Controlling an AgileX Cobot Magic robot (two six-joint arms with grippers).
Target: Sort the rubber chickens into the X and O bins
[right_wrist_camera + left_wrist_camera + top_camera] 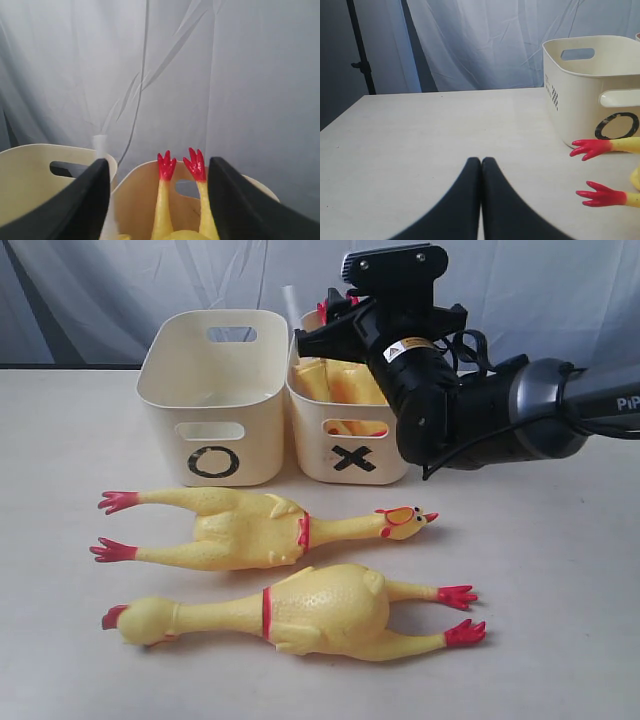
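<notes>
**A:** Where is the chicken in play?

**B:** A rubber chicken (pixel 162 200) sits in the X bin (pixel 320 445), upper middle of the exterior view, with its red feet poking above the rim. The right end effector (pixel 158 172) hangs directly over it with its fingers spread wide. The legs rise between them, and as far as I can tell neither finger touches.

**A:** So the step looks like the let-go. How do you finish it cleanly?

**B:** I'd keep the fingers spread and lift straight up until they're above those feet, and only then swing away. A sideways move too early could hook a toe and tip the chicken out, or nudge the bin (it stands right against the O bin (pixel 215 400), so both might shift).

**A:** And the other arm?

**B:** The left end effector (pixel 481 161) has its fingers pressed together and holds nothing. It sits low over the tabletop (pixel 560 640), well left of the bins.

**A:** What's left to sort?

**B:** Two long ones lie in front of the bins, the upper chicken (pixel 250 525) with its head to the right and the lower chicken (pixel 320 610) with its head to the left. They lie just beside each other, so I'd grip at the thick body and come down from above.
</notes>
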